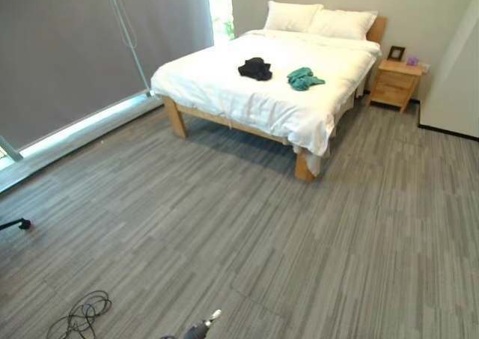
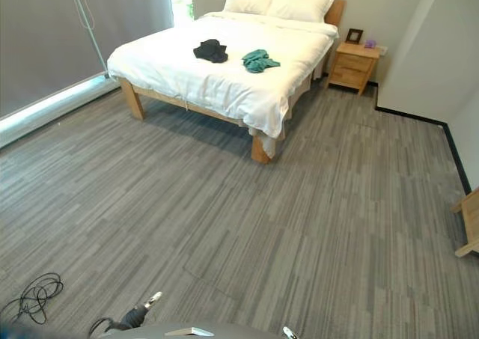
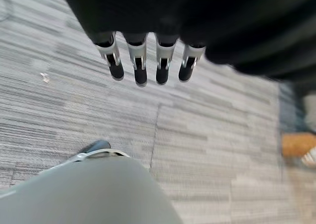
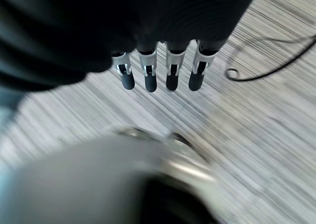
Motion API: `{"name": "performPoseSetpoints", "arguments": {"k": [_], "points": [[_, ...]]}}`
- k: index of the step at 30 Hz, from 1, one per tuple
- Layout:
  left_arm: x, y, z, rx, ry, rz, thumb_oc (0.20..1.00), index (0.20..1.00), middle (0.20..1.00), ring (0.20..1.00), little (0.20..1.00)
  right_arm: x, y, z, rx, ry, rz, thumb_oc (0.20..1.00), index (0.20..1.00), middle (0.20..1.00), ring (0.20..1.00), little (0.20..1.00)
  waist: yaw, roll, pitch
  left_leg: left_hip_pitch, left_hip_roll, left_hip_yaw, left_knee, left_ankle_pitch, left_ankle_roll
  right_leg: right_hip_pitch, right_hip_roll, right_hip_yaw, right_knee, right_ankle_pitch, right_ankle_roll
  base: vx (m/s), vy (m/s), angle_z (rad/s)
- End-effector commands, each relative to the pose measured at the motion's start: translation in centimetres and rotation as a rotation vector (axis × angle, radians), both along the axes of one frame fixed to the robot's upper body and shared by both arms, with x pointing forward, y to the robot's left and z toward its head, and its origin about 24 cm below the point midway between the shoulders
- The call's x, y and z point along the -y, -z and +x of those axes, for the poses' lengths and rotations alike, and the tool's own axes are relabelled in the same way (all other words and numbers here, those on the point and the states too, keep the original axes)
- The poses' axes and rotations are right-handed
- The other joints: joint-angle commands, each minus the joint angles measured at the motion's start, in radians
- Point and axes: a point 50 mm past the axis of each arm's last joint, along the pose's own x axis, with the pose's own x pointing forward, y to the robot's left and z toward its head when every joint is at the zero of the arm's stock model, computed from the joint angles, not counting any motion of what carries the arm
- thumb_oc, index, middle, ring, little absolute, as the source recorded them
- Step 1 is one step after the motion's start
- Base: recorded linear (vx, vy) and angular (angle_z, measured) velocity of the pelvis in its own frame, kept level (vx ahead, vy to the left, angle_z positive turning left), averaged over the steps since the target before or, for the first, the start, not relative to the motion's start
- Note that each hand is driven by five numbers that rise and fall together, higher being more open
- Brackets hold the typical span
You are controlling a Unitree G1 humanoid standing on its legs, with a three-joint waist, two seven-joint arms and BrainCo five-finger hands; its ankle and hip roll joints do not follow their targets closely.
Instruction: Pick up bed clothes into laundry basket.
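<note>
Two bed clothes lie on the white bed (image 1: 224, 92) at the far side of the room: a crumpled black garment (image 1: 256, 68) near the middle and a teal garment (image 1: 303, 78) just to its right. The bed stands a few metres ahead across grey floor. In the left wrist view my left hand (image 3: 140, 68) hangs over the floor, fingers relaxed and holding nothing. My right hand (image 4: 150, 73) hangs the same way in the right wrist view, also with nothing in it.
Two white pillows (image 1: 322, 19) lie at the bed's head. A wooden nightstand (image 1: 395, 83) stands right of the bed by a white wall (image 1: 456, 69). A grey blind (image 1: 75, 55) runs along the left. A wooden piece (image 2: 470, 223) juts in at the right edge.
</note>
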Motion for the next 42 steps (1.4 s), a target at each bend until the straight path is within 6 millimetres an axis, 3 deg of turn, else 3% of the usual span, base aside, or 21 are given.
{"name": "performPoseSetpoints", "arguments": {"k": [1, 4, 7, 11, 13, 17, 18, 19, 21, 22, 25, 32, 35, 42], "points": [[2.0, 0.4, 0.5, -0.055, 0.122, -0.01, 1.0, 1.0, 1.0, 1.0, 1.0, 0.4, -0.3, 2.4, 0.035, -0.033, -0.013, 1.0, 1.0, 1.0, 1.0, 1.0, 0.007, -0.001, 0.05, 0.087, 0.031, 0.014, -0.113, 0.061, -0.082, 0.12, -0.082, -0.052, -0.244, 0.245, 0.135, 0.0, 0.0, 0.0], [2.0, 0.5, 0.3, -0.067, 0.155, 0.003, 1.0, 1.0, 1.0, 1.0, 1.0, 0.5, -0.4, 2.6, 0.037, -0.043, -0.015, 1.0, 1.0, 1.0, 1.0, 1.0, 0.005, 0.001, 0.049, 0.089, 0.031, 0.018, -0.113, 0.06, -0.082, 0.12, -0.081, -0.048, -0.246, 0.245, 0.135, 0.0, 0.007, -0.05], [1.3, 0.7, -1.1, -0.117, 0.054, -0.016, 1.0, 1.0, 1.0, 1.0, 1.0, 0.1, -0.2, 2.3, 0.022, -0.047, 0.0, 1.0, 1.0, 1.0, 1.0, 1.0, 0.008, 0.0, 0.04, 0.09, 0.032, 0.017, -0.113, 0.059, -0.082, 0.128, -0.078, -0.05, -0.251, 0.244, 0.134, 0.01, 0.001, -0.09], [0.7, 0.5, -0.5, -0.094, 0.036, -0.008, 1.0, 1.0, 1.0, 1.0, 1.0, 0.9, -0.3, 2.0, 0.014, 0.021, -0.001, 1.0, 1.0, 1.0, 1.0, 1.0, 0.003, 0.002, 0.033, 0.094, 0.032, 0.019, -0.113, 0.057, -0.085, 0.134, -0.076, -0.049, -0.256, 0.242, 0.134, 0.0, 0.0, 0.0], [-0.5, -0.4, 2.2, 0.006, 0.005, 0.017, 1.0, 1.0, 1.0, 1.0, 1.0, 2.5, -0.9, 3.3, 0.071, 0.133, -0.019, 1.0, 1.0, 1.0, 1.0, 1.0, -0.003, 0.006, 0.027, 0.099, 0.031, 0.02, -0.113, 0.056, -0.086, 0.138, -0.077, -0.046, -0.256, 0.242, 0.135, 0.0, 0.0, 0.0], [-1.9, -3.4, 8.7, 0.279, -0.055, 0.038, 1.0, 1.0, 1.0, 1.0, 1.0, 4.7, -3.1, 8.6, 0.302, 0.294, -0.022, 1.0, 1.0, 1.0, 1.0, 1.0, -0.009, 0.014, 0.032, 0.099, 0.031, 0.02, -0.113, 0.059, -0.087, 0.134, -0.077, -0.041, -0.25, 0.245, 0.138, -0.02, 0.006, -0.02], [-2.2, -4.3, 10.0, 0.339, -0.058, 0.046, 1.0, 1.0, 1.0, 1.0, 1.0, 4.9, -3.7, 9.8, 0.361, 0.311, -0.016, 1.0, 1.0, 1.0, 1.0, 1.0, -0.011, 0.015, 0.033, 0.098, 0.032, 0.021, -0.113, 0.062, -0.088, 0.132, -0.078, -0.04, -0.248, 0.246, 0.139, -0.02, 0.009, -0.04], [-2.2, -4.3, 10.0, 0.339, -0.058, 0.046, 1.0, 1.0, 1.0, 1.0, 1.0, 4.9, -3.7, 9.8, 0.36, 0.311, -0.016, 1.0, 1.0, 1.0, 1.0, 1.0, -0.01, 0.015, 0.034, 0.099, 0.032, 0.022, -0.113, 0.061, -0.088, 0.132, -0.078, -0.04, -0.248, 0.246, 0.139, 0.0, 0.0, 0.0], [-2.1, -8.8, 14.0, 0.644, -0.088, 0.005, 1.0, 1.0, 1.0, 1.0, 1.0, 5.1, -8.1, 15.1, 0.7, 0.329, 0.03, 1.0, 1.0, 1.0, 1.0, 1.0, -0.016, 0.02, 0.045, 0.096, 0.033, 0.025, -0.113, 0.068, -0.087, 0.124, -0.08, -0.036, -0.243, 0.249, 0.145, -0.03, 0.018, -0.01], [-2.1, -8.7, 13.9, 0.642, -0.088, 0.005, 1.0, 1.0, 1.0, 1.0, 1.0, 5.1, -8.1, 15.0, 0.698, 0.329, 0.029, 1.0, 1.0, 1.0, 1.0, 1.0, -0.016, 0.02, 0.043, 0.096, 0.033, 0.025, -0.113, 0.068, -0.087, 0.124, -0.08, -0.036, -0.243, 0.249, 0.145, -0.01, 0.017, -0.03], [-0.5, -11.4, 14.3, 0.818, -0.091, -0.072, 1.0, 1.0, 1.0, 1.0, 1.0, 4.1, -12.4, 16.8, 0.981, 0.316, 0.073, 1.0, 1.0, 1.0, 1.0, 1.0, -0.019, 0.025, 0.051, 0.098, 0.031, 0.026, -0.113, 0.066, -0.083, 0.125, -0.086, -0.039, -0.239, 0.251, 0.149, 0.01, 0.022, -0.05], [0.7, -12.2, 14.0, 0.872, -0.11, -0.148, 1.0, 1.0, 1.0, 1.0, 1.0, 2.2, -13.3, 16.5, 1.035, 0.26, 0.133, 1.0, 1.0, 1.0, 1.0, 1.0, -0.018, 0.023, 0.059, 0.101, 0.031, 0.028, -0.113, 0.065, -0.08, 0.127, -0.089, -0.038, -0.238, 0.253, 0.149, 0.0, 0.002, -0.01], [1.4, -12.1, 13.7, 0.863, -0.072, -0.167, 1.0, 1.0, 1.0, 1.0, 1.0, -0.2, -13.4, 16.2, 1.019, 0.145, 0.225, 1.0, 1.0, 1.0, 1.0, 1.0, -0.017, 0.019, 0.066, 0.098, 0.031, 0.031, -0.113, 0.065, -0.079, 0.124, -0.089, -0.037, -0.24, 0.256, 0.149, 0.01, 0.01, 0.0], [0.8, -12.6, 13.9, 0.887, -0.062, -0.121, 1.0, 1.0, 1.0, 1.0, 1.0, -1.8, -14.6, 17.4, 1.057, -0.004, 0.23, 1.0, 1.0, 1.0, 1.0, 1.0, -0.012, 0.015, 0.081, 0.091, 0.019, 0.047, -0.113, 0.053, -0.068, 0.108, -0.099, -0.019, -0.249, 0.27, 0.161, 0.02, 0.052, -0.06]]}}
